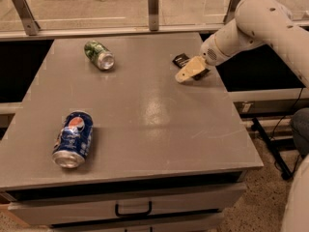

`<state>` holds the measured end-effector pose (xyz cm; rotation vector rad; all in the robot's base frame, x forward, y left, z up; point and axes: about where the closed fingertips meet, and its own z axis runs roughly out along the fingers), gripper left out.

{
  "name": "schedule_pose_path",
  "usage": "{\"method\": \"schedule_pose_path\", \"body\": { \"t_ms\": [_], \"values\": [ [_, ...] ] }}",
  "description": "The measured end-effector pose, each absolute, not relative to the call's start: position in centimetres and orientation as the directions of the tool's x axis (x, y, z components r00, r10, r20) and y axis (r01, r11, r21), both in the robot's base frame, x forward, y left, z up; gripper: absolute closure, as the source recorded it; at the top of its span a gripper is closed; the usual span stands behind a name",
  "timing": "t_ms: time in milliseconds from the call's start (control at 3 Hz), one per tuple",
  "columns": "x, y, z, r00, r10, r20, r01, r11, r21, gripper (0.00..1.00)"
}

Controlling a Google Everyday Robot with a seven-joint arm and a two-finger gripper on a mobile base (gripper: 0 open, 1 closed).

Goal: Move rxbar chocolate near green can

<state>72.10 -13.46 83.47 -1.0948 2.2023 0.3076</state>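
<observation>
Rxbar chocolate point(180, 60) seems not yet grasped, so I judge the reaching step is in hand. Nearest lies a blue Pepsi can point(72, 139) on the table point(159, 129). Farther back, by the right edge, the gripper point(189, 71) hangs over the bar's middle. It stands mostly open, but I cannot tell whether it touches. Next it must grip the bar and carry it left to the green can point(99, 55), lying far left.

The pincer point(185, 75) above the rxbar chocolate point(180, 60) hides its middle part.
</observation>
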Motion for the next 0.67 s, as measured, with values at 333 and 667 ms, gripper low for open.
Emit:
{"method": "schedule_pose_path", "body": {
  "t_ms": [333, 667],
  "values": [
    [72.4, -12.7, 84.1, -0.446, -0.604, -0.661, -0.782, 0.622, -0.041, 0.41],
    [71.4, -11.6, 85.5, -0.412, -0.61, -0.677, -0.807, 0.589, -0.039, 0.65]
  ]
}}
